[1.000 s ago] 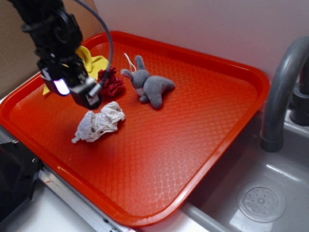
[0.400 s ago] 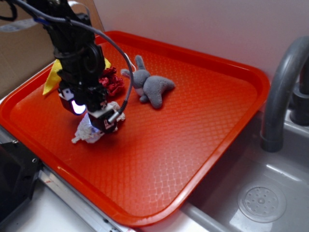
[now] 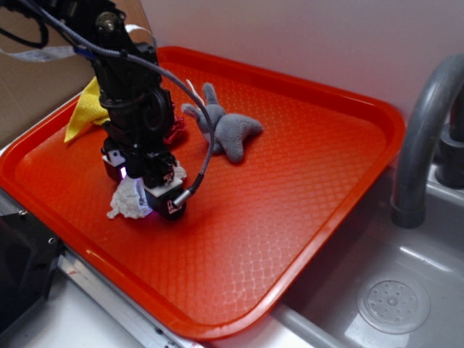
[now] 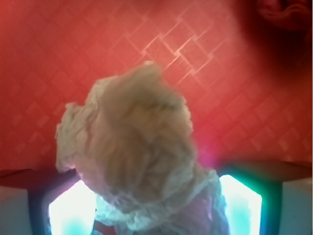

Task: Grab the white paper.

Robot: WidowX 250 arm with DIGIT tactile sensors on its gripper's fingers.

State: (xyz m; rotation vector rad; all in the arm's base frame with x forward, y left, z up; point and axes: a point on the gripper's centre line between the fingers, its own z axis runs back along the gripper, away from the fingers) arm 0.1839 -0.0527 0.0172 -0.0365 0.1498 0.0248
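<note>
The white paper (image 3: pixel 125 200) is a lumpy, wrinkled wad on the red tray (image 3: pixel 290 217), at its near left. My gripper (image 3: pixel 142 191) has come down on it, one finger on each side, and hides most of the wad in the exterior view. In the wrist view the paper (image 4: pixel 132 147) fills the space between my two glowing fingers (image 4: pixel 68 210), which stand wide apart at the bottom corners. The jaws are open around the paper, which lies on the tray.
A grey plush bunny (image 3: pixel 228 130) lies behind the gripper, a dark red wad (image 3: pixel 176 129) beside the arm, also in the wrist view (image 4: pixel 283 12). A yellow cloth (image 3: pixel 85 109) is at the tray's far left. A grey faucet (image 3: pixel 424 123) and sink drain (image 3: pixel 391 301) are right.
My gripper has moved almost straight down onto the white paper, now straddling it. The paper has not shifted.
</note>
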